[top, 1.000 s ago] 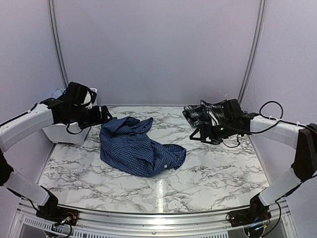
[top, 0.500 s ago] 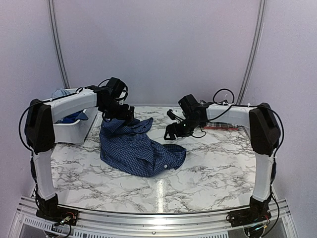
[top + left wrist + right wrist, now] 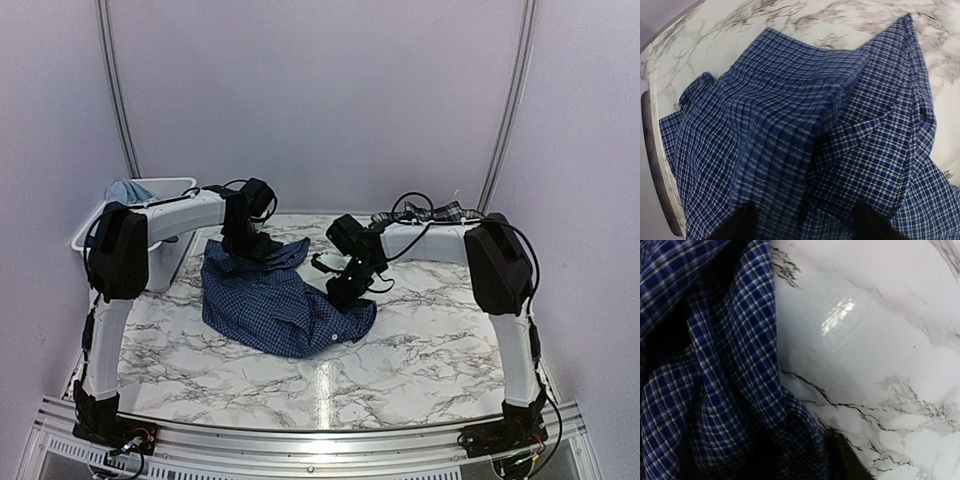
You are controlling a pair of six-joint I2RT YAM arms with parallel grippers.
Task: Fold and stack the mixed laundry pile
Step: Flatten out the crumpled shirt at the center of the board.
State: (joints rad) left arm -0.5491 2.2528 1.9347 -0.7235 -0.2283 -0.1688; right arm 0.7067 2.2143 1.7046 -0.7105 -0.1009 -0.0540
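Left fingers (image 3: pixel 742 226) stand wide over the navy check shirt (image 3: pixel 790 125); right fingers (image 3: pixel 842 465) mostly hidden, spread unclear.

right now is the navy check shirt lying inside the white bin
No, the navy check shirt lies crumpled on the marble table, outside the white bin.

navy small-check shirt (image 3: pixel 805 150) rumpled on marble table (image 3: pixel 840 20) | left tool (image 3: pixel 807 225) fingertips apart, cloth between them
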